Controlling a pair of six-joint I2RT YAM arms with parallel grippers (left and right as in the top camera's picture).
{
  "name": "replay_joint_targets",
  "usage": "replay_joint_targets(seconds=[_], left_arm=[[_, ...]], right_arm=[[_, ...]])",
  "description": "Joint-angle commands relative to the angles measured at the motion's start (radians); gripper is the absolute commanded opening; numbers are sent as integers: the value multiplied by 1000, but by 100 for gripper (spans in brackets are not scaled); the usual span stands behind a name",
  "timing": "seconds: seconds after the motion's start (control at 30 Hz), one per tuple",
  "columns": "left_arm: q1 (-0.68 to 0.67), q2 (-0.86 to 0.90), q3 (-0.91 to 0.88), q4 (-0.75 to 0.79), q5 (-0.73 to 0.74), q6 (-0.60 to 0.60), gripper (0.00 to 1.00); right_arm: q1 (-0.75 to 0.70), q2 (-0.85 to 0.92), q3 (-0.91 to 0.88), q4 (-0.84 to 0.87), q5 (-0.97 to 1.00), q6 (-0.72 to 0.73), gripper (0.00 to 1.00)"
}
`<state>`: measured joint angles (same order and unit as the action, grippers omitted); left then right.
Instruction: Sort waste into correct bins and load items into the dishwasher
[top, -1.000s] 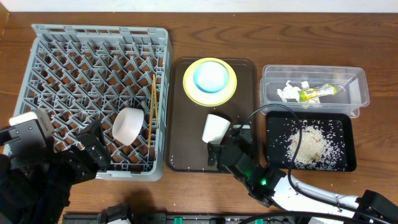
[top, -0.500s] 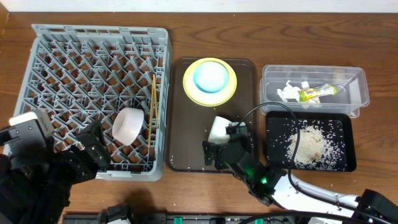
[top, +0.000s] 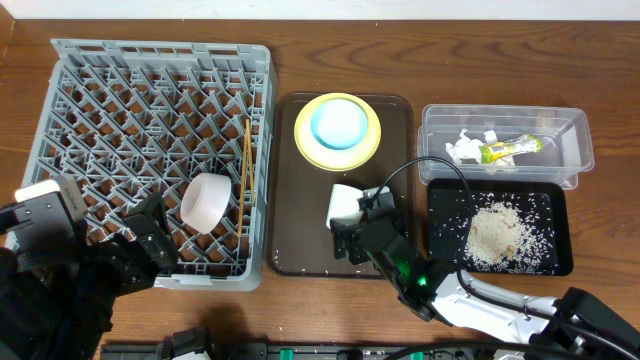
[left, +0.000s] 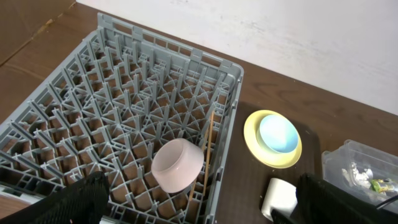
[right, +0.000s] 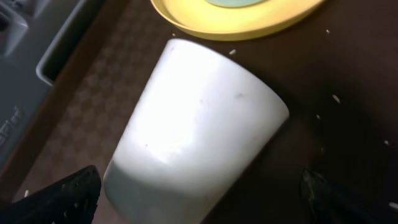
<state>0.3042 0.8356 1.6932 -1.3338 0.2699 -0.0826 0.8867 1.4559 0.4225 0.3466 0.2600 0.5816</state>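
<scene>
A small white cup (top: 344, 202) lies on its side on the brown tray (top: 300, 235). My right gripper (top: 352, 232) is open at the cup's near end, and the cup (right: 193, 130) fills the gap between the fingers. Behind it a light blue bowl (top: 340, 122) sits on a yellow plate (top: 305, 142). In the grey dishwasher rack (top: 60, 90) a white shallow bowl (top: 207, 203) leans beside wooden chopsticks (top: 244, 165). My left gripper (top: 140, 245) hangs open over the rack's near edge, holding nothing.
At the right, a clear tub (top: 578, 150) holds a green-and-yellow wrapper (top: 508, 149) and white paper scraps (top: 465, 148). In front of it a black tray (top: 440, 250) carries rice grains (top: 495, 235). A black cable (top: 420, 180) arcs over the black tray's corner.
My right gripper has moved forward over the brown tray to the cup, which now lies between its open fingers. The left arm has not moved.
</scene>
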Motion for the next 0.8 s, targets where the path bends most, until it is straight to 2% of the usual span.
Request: replay_joint_targets(seconds=[0.0,0.3,0.37,0.53,0.77], left_arm=[[2,0,5,3,-6,-9,97],[2,0,5,3,-6,-9,97],[2,0,5,3,-6,-9,97],[2,0,5,3,-6,-9,97],[2,0,5,3,-6,-9,97]], right_arm=[[-9,5,-4,44,-122,-42,99],[-50,5,-4,88,-206,-225,99],[-69,5,-4,91,-238,-231,99],[-84,5,-4,65,-252,-188,99],[-74,5,-5,-17,-249,11,98]])
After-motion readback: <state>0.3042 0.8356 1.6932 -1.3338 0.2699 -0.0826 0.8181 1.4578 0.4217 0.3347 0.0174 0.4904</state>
